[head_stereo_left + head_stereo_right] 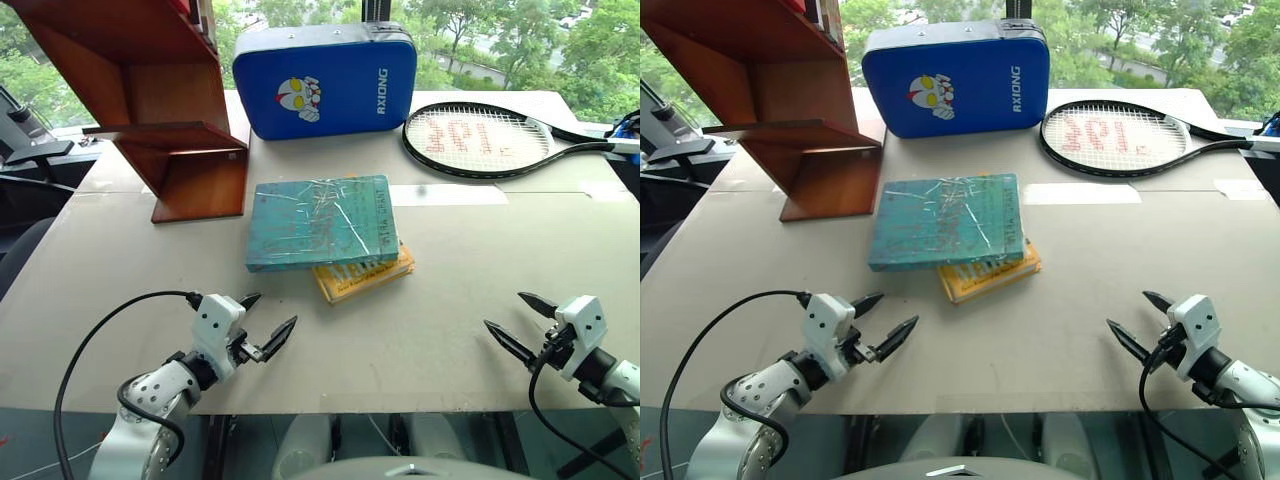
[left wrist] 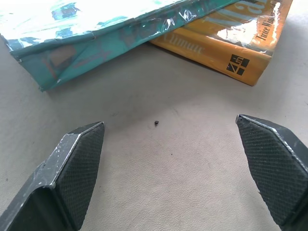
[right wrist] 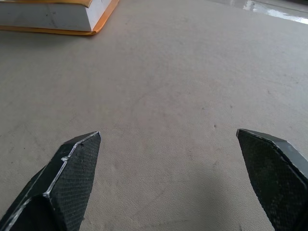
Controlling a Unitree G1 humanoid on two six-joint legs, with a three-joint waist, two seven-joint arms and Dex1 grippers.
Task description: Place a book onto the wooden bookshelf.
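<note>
The teal-green book (image 1: 320,222) in crinkled clear wrap lies flat at the middle of the table, resting on top of a smaller yellow-orange book (image 1: 368,275). At the table's back left stands the reddish-brown wooden bookshelf (image 1: 150,100). My left gripper (image 1: 268,320) is open near the front edge, short of the book's near left corner (image 2: 43,79), with nothing between its fingers. Over at the front right my right gripper (image 1: 518,322) is open too, above bare table, with the yellow-orange book's corner (image 3: 94,21) far ahead of it.
A blue padded case (image 1: 325,80) stands at the back centre beside the shelf. A tennis racket (image 1: 480,140) lies at the back right. A strip of tape (image 1: 448,195) is stuck right of the books. The grey table (image 1: 440,320) ends just behind both grippers.
</note>
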